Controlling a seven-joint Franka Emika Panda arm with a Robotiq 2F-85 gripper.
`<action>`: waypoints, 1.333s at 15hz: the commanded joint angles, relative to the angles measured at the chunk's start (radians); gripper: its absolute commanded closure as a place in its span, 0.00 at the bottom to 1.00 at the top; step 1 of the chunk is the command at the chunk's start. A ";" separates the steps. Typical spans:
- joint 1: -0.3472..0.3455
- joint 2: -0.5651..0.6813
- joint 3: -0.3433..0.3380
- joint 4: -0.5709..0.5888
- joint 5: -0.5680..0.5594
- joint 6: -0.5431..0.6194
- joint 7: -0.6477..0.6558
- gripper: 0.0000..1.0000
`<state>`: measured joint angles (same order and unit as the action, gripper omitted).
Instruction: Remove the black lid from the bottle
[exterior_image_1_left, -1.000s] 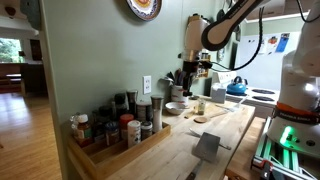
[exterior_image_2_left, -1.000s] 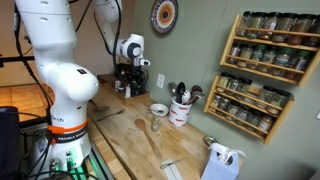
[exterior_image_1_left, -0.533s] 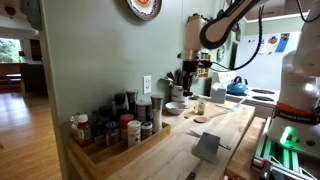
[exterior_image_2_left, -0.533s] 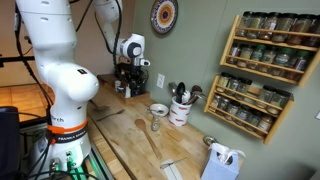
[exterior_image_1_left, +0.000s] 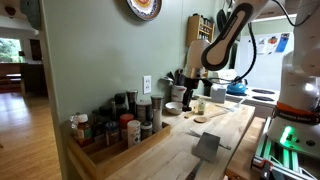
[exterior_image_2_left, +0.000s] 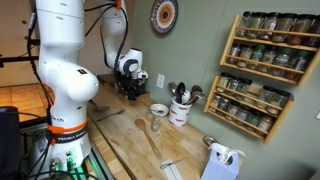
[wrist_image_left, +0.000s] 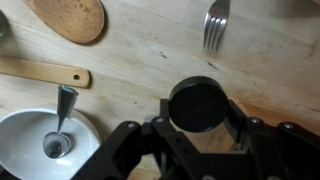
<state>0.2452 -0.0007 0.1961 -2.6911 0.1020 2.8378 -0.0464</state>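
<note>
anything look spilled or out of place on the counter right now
Nothing stands out. In the wrist view the black lid sits between the fingers of the hand; fork, wooden spoon and white bowl lie on the counter, no spill visible.

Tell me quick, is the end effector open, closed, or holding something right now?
End effector: closed on the black lid, with a finger against each side of it in the wrist view.
</note>
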 joint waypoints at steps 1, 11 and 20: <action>-0.010 0.118 0.004 0.009 -0.052 0.143 0.058 0.69; 0.174 0.322 -0.206 0.192 -0.326 0.186 0.383 0.69; 0.184 0.430 -0.200 0.240 -0.290 0.267 0.423 0.69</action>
<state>0.4288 0.4025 -0.0040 -2.4575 -0.1968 3.0676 0.3645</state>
